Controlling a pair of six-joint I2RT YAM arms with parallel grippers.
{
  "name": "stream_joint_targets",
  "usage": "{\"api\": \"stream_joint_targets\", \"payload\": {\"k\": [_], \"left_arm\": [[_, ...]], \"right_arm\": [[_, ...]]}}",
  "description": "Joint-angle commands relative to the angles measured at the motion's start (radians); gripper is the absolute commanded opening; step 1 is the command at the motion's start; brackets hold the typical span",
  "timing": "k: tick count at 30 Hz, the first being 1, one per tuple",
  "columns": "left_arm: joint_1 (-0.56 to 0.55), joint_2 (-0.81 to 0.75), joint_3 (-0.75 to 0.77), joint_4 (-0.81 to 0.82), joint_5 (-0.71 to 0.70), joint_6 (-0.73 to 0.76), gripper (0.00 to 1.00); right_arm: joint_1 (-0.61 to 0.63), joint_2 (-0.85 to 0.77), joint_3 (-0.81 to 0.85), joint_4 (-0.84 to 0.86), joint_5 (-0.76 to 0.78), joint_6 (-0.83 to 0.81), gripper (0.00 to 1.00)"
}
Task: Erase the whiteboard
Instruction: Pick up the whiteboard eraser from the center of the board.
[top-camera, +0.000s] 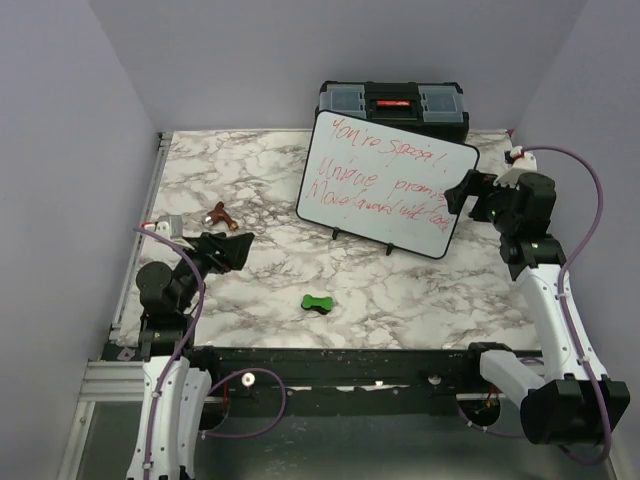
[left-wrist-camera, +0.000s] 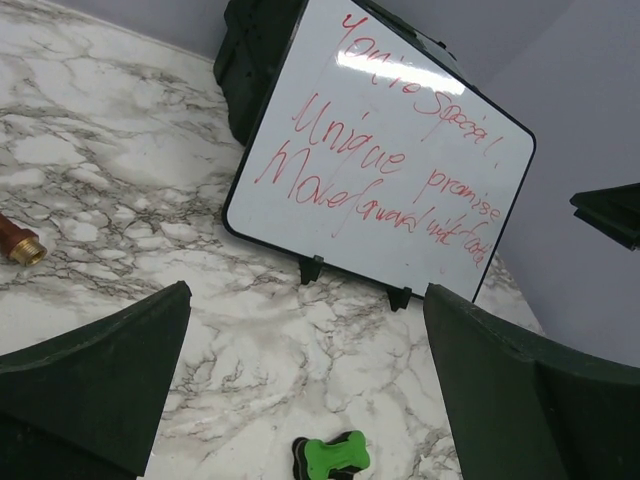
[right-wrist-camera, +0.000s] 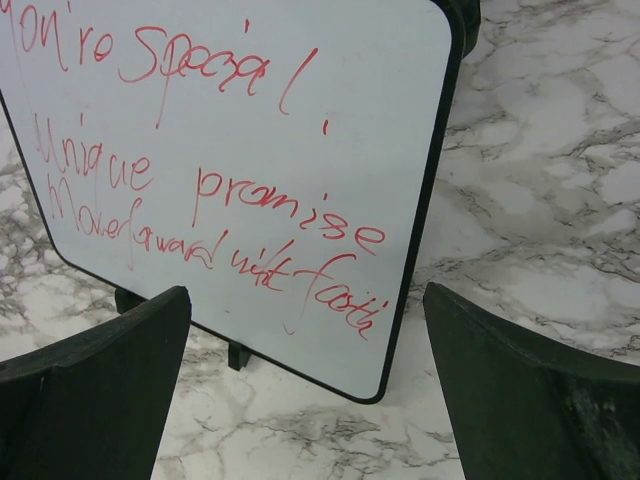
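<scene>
Jaws of left tool (top-camera: 240, 250) spread wide and empty, well left of whiteboard (top-camera: 385, 185), right tool (top-camera: 466, 190) likewise open, just beside whiteboard's right edge, whiteboard propped on black feet on marble tabletop (top-camera: 430, 290), red writing across it, black toolbox (top-camera: 393, 103) behind whiteboard, green block (top-camera: 318, 302) in front of whiteboard.

Whiteboard (top-camera: 390, 200): white, black frame, red handwriting. Toolbox (top-camera: 393, 103) behind it: black, red latch. Table (top-camera: 230, 170): white marble, grey veins. Before whiteboard, green block (top-camera: 318, 302); leftward, reddish-brown fitting (top-camera: 219, 213).
</scene>
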Motion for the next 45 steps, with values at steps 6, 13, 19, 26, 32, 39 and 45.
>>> {"api": "stream_joint_targets", "payload": {"k": [6, 13, 19, 26, 32, 39, 45], "left_arm": [[0.005, 0.049, 0.071, 0.022, 0.097, 0.022, 0.98], [0.002, 0.119, 0.128, 0.049, 0.149, 0.032, 0.99], [0.003, 0.194, 0.134, 0.049, 0.215, 0.012, 0.99], [-0.001, 0.224, 0.137, 0.032, 0.251, -0.011, 0.99], [-0.020, 0.244, 0.127, 0.064, 0.254, -0.058, 0.99], [-0.090, 0.326, 0.168, 0.013, 0.210, -0.037, 0.99], [-0.452, 0.442, 0.359, -0.358, -0.298, 0.138, 0.99]], "right_arm": [[-0.003, 0.026, -0.009, 0.006, -0.297, -0.287, 1.00], [-0.054, 0.195, 0.094, -0.178, -0.473, -0.400, 1.00], [-0.401, 0.277, 0.072, -0.045, -0.877, -0.243, 1.00], [-0.404, 0.392, 0.055, 0.039, -0.851, -0.251, 1.00], [-0.388, 0.480, 0.123, 0.063, -0.857, -0.278, 1.00], [-0.317, 0.496, 0.099, 0.159, -0.806, -0.241, 1.00], [-0.310, 0.469, 0.057, 0.156, -0.794, -0.236, 1.00]]}}
